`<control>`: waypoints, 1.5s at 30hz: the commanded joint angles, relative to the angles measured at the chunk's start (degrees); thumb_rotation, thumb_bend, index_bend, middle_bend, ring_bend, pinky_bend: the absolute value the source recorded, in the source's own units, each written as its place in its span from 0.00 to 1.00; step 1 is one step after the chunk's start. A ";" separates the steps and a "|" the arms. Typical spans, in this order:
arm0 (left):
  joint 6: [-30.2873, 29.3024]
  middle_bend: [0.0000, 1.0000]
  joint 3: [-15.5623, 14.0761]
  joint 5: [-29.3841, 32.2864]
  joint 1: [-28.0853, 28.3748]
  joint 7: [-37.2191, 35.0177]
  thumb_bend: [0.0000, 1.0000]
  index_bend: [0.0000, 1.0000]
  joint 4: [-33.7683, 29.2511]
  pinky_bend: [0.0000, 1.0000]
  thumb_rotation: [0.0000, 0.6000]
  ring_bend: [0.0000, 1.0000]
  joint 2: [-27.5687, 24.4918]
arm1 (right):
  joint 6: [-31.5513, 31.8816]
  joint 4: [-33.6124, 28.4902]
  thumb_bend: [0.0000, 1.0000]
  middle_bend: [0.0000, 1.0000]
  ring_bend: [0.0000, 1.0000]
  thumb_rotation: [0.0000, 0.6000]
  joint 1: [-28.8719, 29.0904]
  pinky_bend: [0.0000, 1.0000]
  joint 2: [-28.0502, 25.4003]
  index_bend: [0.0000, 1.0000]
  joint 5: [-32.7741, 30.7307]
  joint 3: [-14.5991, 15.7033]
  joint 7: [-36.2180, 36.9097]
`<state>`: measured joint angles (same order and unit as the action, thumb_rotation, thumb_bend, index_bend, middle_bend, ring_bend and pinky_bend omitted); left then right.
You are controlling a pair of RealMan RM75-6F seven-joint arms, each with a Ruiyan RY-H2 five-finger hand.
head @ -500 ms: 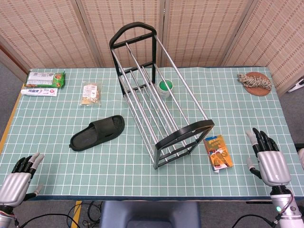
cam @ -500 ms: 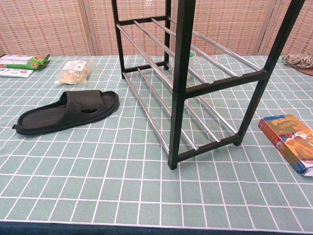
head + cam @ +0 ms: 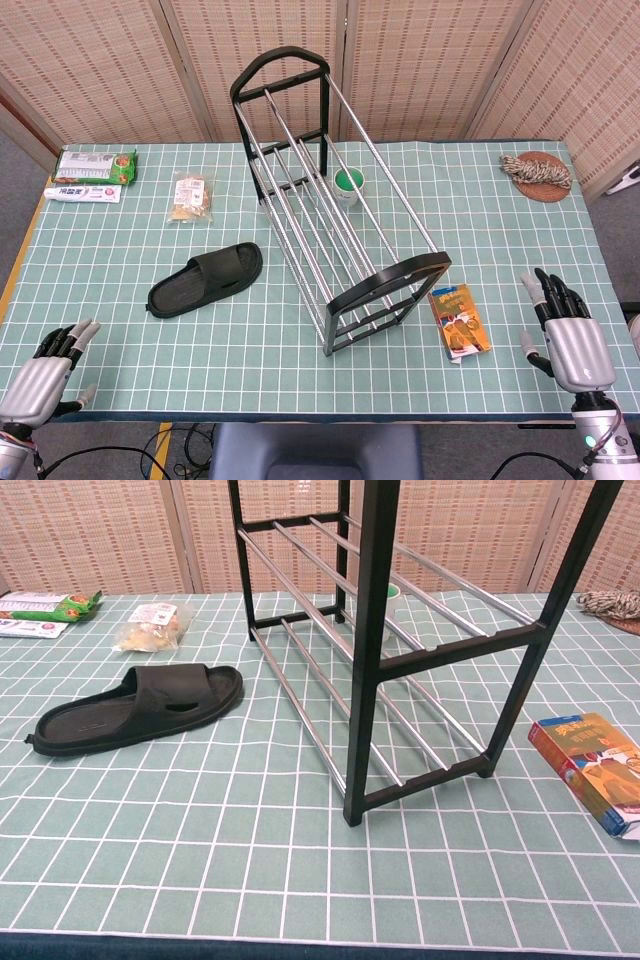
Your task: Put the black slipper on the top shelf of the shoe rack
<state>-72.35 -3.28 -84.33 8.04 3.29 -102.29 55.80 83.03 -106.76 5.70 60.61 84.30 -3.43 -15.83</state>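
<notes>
Two hands in my head view, both at the near edge of the counter (image 3: pixel 120 300) and neither holding anything. My left hand (image 3: pixel 40 375) sits low at the near-left corner, fingers spread and pointing away from me, over the counter. My right hand (image 3: pixel 570 335) is at the near-right corner, fingers apart and raised, also empty. Chest view shows no hands.

Black slipper (image 3: pixel 206 279) lies flat on the green checked cloth, left of centre, sole down, toe end toward the shoe rack (image 3: pixel 330 200), heel end toward the near-left. It's near the rack's left side but apart from it, not touching. In chest view the slipper (image 3: pixel 135 708) sits left of the rack frame (image 3: pixel 370 650) w/ a clear gap between.

Rack stands mid-counter: black end frames, silver rails running away from me at an angle. Top shelf rails are bare.

A green-lidded cup (image 3: pixel 348 185) shows thru the rails, on the cloth under the rack. Orange box (image 3: pixel 459 321) lies just right of the rack's near foot. Snack bag (image 3: pixel 192 196) is beyond the slipper, well apart. Toothpaste box (image 3: pixel 82 193) and a green packet (image 3: pixel 94 165) at far left. Rope coil on a round mat (image 3: pixel 538 168) at far right.
</notes>
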 commanded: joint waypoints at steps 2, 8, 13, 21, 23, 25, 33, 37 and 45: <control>3.00 0.00 1.45 3.12 1.88 -2.98 0.33 0.00 -2.19 0.03 1.00 0.00 -1.67 | 0.11 -0.50 0.41 0.00 0.00 1.00 -0.23 0.12 -1.11 0.00 1.77 0.73 2.29; 9.20 0.00 3.57 10.13 5.68 -1.05 0.33 0.00 -7.78 0.03 1.00 0.00 -5.54 | -0.14 -0.05 0.41 0.00 0.00 1.00 -0.10 0.12 -1.70 0.00 2.61 0.95 4.15; 14.65 0.00 5.35 20.02 9.53 1.95 0.33 0.00 -13.08 0.03 1.00 0.00 -9.46 | -0.86 0.04 0.41 0.00 0.00 1.00 0.54 0.12 -1.40 0.00 3.42 0.94 4.94; 18.10 0.00 7.62 32.84 15.31 7.05 0.33 0.00 -14.56 0.01 1.00 0.00 -9.21 | -2.48 1.09 0.41 0.00 0.00 1.00 1.55 0.12 -1.12 0.00 3.61 1.02 6.27; 19.25 0.00 7.79 36.57 17.37 9.24 0.33 0.00 -14.55 0.01 1.00 0.00 -9.04 | -2.74 1.29 0.41 0.00 0.00 1.00 1.62 0.12 -1.34 0.00 3.22 0.96 6.97; 20.02 0.00 7.90 40.82 19.84 12.04 0.33 0.00 -14.37 0.01 1.00 0.00 -8.54 | -2.99 1.52 0.41 0.00 0.00 1.00 1.75 0.12 -1.55 0.00 2.87 0.83 7.72; 21.30 0.00 8.44 53.47 28.49 19.14 0.33 0.00 -9.86 0.01 1.00 0.00 -3.37 | -1.88 1.97 0.41 0.00 0.00 1.00 1.60 0.12 -2.34 0.00 3.59 0.49 10.99; 20.37 0.00 7.78 58.32 32.23 23.31 0.33 0.00 -7.57 0.01 1.00 0.00 -0.53 | -1.73 2.40 0.41 0.00 0.00 1.00 1.61 0.12 -2.58 0.00 3.47 0.33 12.33; 18.65 0.00 7.73 67.19 37.99 27.98 0.33 0.00 -5.61 0.01 1.00 0.00 3.61 | -2.11 3.59 0.41 0.00 0.00 1.00 1.92 0.12 -3.21 0.00 2.83 -0.13 16.06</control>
<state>-53.29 4.51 -18.79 44.61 30.03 -108.71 58.25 81.06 -103.45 7.51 57.55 87.18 -3.48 -0.30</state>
